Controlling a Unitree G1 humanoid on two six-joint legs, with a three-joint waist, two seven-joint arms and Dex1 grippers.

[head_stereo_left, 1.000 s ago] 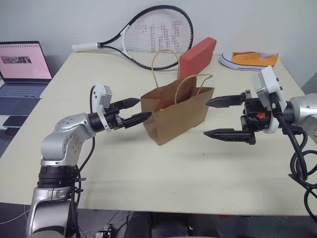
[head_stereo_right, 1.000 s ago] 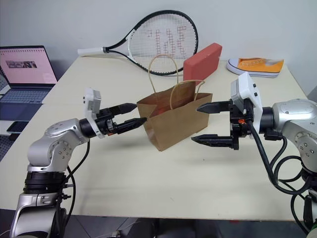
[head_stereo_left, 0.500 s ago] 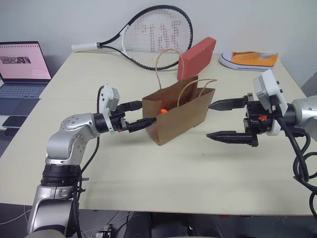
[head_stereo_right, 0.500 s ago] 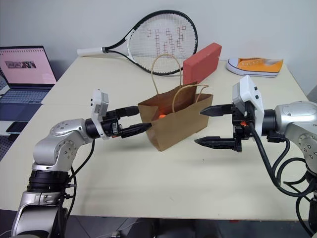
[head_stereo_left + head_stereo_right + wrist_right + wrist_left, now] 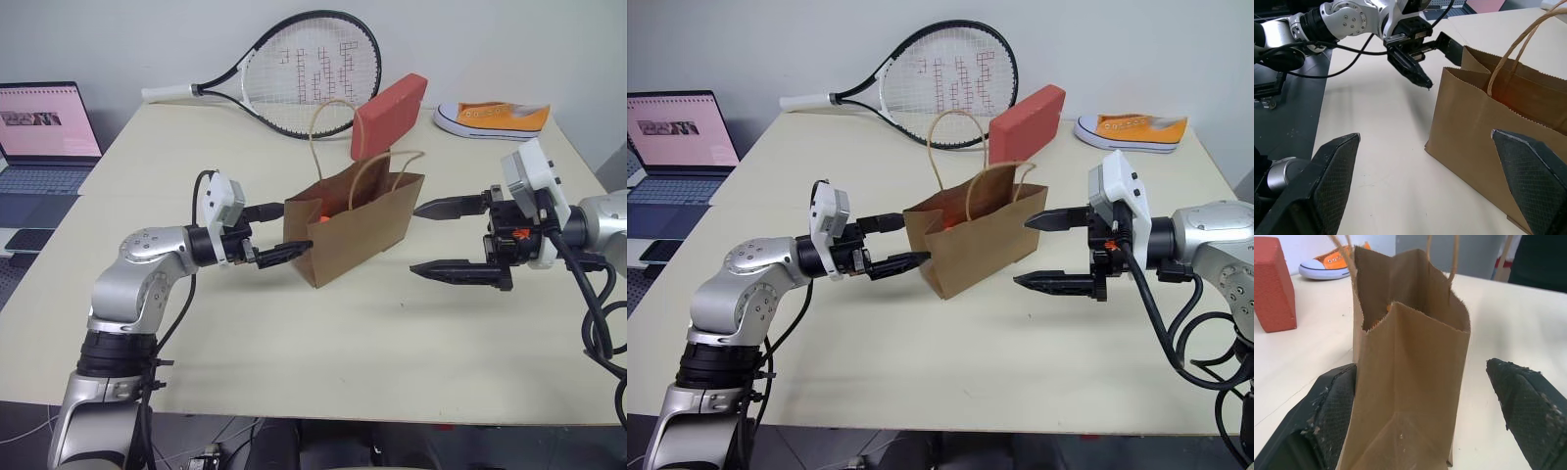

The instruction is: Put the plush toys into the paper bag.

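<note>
Paper bag (image 5: 353, 227) stands upright near the middle of the tabletop (image 5: 294, 343) in my head views, its mouth open and its two loop handles raised, with a bit of orange plush toy (image 5: 315, 218) showing inside near the left end. My left hand (image 5: 286, 232) reaches in from the left with its fingers spread wide, one on either side of the bag's narrow end, holding nothing that I can make out. My right hand (image 5: 447, 237) hangs just off the bag's other end, fingers likewise wide apart and empty. Behind the bag lie a red block (image 5: 389, 114), a tennis racket (image 5: 294, 73) and an orange-and-white sneaker (image 5: 493, 118); a laptop (image 5: 41, 132) sits on the neighbouring desk to the left. From my left wrist, the bag's end panel fills the space between my two black fingers (image 5: 1332, 416), the nearer one against or almost against the paper, and orange glows inside the mouth. From my right wrist, the bag sits beside one spread finger (image 5: 1535, 183), apart from it, and my left hand shows at the far end of the bag.
</note>
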